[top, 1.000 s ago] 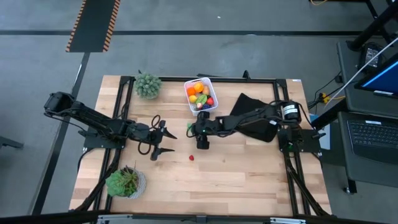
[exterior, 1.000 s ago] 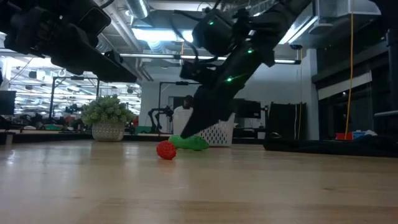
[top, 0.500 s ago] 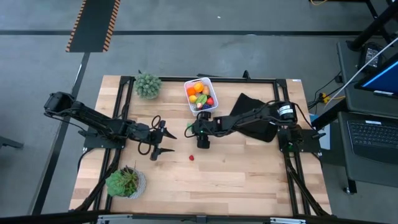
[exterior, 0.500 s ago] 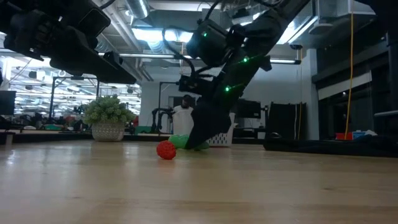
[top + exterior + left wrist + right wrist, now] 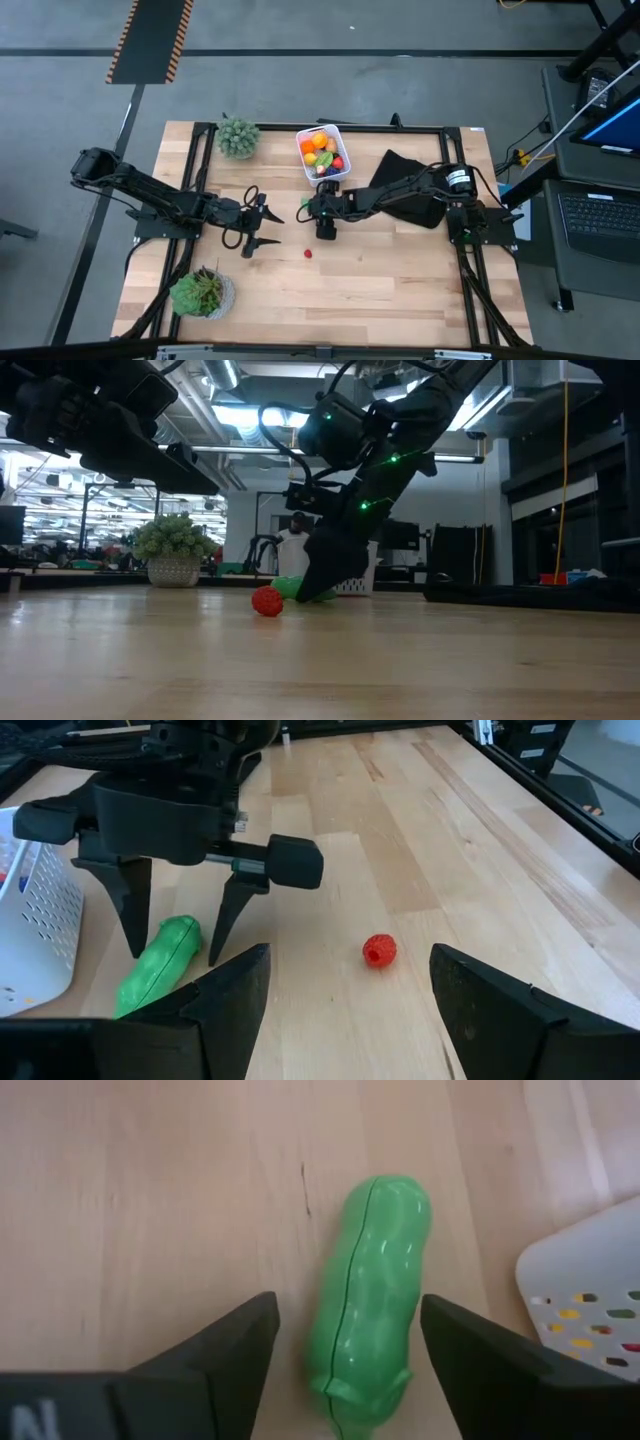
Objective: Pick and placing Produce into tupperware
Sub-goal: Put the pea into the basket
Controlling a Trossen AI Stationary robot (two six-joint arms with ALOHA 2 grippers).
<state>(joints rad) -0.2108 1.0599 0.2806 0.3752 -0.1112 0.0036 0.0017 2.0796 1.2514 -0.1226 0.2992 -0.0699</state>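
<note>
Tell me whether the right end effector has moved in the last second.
Yes. The right end effector has lowered slightly toward the table in the low view, now open astride the green pea pod.

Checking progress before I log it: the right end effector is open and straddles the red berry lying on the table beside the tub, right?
Not quite. The right end effector is open, but it straddles the green pod, as the right wrist view shows. The red berry lies apart on the table, nearer the middle. The tub is beside the pod.

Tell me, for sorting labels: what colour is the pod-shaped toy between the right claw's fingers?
Bright green pod-shaped toy, clearest in the right wrist view.
</note>
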